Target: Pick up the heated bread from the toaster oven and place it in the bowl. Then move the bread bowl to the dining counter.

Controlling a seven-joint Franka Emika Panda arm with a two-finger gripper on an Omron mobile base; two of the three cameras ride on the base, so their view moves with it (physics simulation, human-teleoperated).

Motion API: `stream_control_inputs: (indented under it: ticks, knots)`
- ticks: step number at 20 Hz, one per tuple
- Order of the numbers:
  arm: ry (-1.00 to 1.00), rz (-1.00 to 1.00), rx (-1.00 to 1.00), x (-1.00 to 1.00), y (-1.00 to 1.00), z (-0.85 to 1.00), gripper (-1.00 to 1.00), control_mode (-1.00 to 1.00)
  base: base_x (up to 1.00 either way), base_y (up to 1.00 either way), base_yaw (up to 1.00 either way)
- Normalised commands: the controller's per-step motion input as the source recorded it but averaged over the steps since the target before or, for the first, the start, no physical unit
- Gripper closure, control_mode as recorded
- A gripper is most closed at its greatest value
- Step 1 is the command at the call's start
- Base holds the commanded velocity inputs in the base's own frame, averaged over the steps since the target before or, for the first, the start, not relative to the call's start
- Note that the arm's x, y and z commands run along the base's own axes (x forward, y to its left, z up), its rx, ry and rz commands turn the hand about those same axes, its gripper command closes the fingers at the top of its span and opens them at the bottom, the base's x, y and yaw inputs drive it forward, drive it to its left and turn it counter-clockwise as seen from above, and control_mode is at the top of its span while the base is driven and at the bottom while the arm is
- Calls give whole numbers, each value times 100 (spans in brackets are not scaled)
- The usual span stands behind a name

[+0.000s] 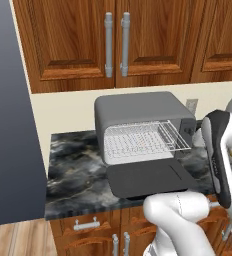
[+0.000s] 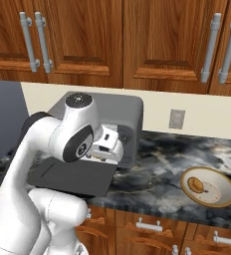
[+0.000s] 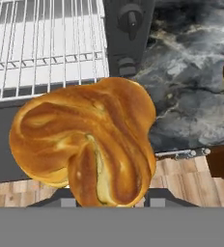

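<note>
Right up against the hand camera you have the heated bread (image 3: 87,140), a golden twisted roll sitting between the jaws, which pinch it from either side — their tips are hidden behind it, so you judge the grip by how the roll hangs clear of everything. Behind it lie the white wire rack (image 3: 46,43) of the toaster oven (image 3: 128,34), now bare, the dark drop-down door (image 3: 3,144) below it, and marbled worktop (image 3: 186,91) off to the side. In the left base view the toaster oven (image 1: 143,107) stands open on the worktop with its door (image 1: 150,177) flat, and your arm crosses the right edge. In the right base view the arm covers the oven mouth, and the bowl (image 2: 208,187) rests well apart to the right on the worktop (image 2: 157,169); a small brownish piece already seems to lie in it — too small to name. You look to be mid-carry: bread out, not yet placed. Next, swing right over the bowl, lower, and release above its middle.
</note>
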Motion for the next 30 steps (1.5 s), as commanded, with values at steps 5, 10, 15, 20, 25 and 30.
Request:
stream_control_inputs:
  ticks: [5,10,15,20,25,30]
  knots:
    - [4,-34,0,10,-100,16,100,-100,0,0,0]
    - [10,-31,0,33,-100,-2,100,-100,0,0,0]
    - [9,-29,0,26,-100,-25,100,-100,0,0,0]
    - [2,-25,0,12,-100,-51,100,-100,0,0,0]
    - [-1,-4,1,24,-93,-56,100,-100,0,0,0]
    - [0,0,2,38,-66,-45,100,-100,0,0,0]
